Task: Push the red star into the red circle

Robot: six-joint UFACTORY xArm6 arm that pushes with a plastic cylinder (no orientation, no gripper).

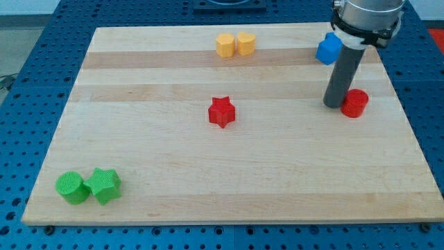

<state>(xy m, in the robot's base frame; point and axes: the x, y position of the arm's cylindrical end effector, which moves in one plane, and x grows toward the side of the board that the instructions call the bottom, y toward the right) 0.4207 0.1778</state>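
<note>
Camera view, rod upright, my tip (334, 105) just beside red circle (354, 103), no hand visible

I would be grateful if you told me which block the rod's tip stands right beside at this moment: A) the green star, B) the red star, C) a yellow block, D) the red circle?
D: my tip stands just to the view's left of the red circle, while the red star sits alone near the board's middle, far off toward the view's left.
</note>
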